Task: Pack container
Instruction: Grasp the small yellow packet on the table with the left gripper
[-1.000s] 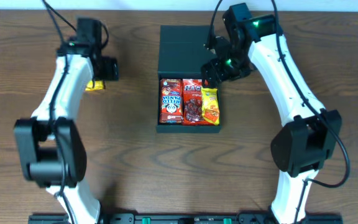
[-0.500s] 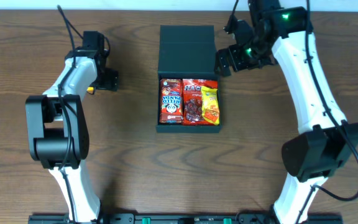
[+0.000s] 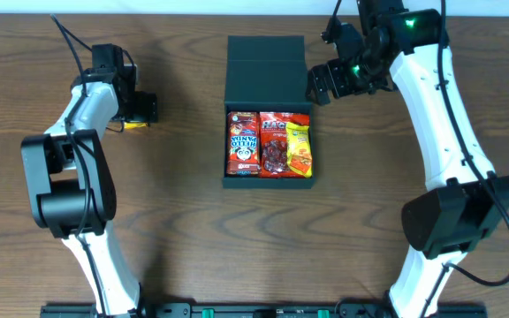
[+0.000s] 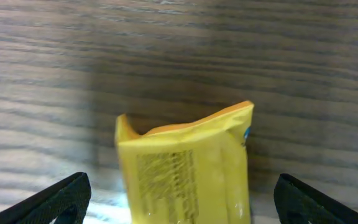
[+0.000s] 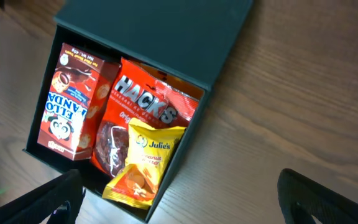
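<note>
The container sits mid-table, its dark flap lid folded back. Inside lie a red Hello Panda box, a red Hacks bag and a yellow Julie's packet. My left gripper hovers at the far left over a loose yellow packet. In the left wrist view that packet lies on the wood between wide-open fingers, untouched. My right gripper is open and empty beside the lid's right edge. In the right wrist view the container shows beyond the open right gripper.
Dark wooden tabletop all round. Both white arms reach in from the front edge, one down each side of the box. Cables trail from each wrist near the back edge.
The right gripper rose back and to the right, away from the snacks in the box. The left gripper came down over the yellow packet. Both stayed open.
</note>
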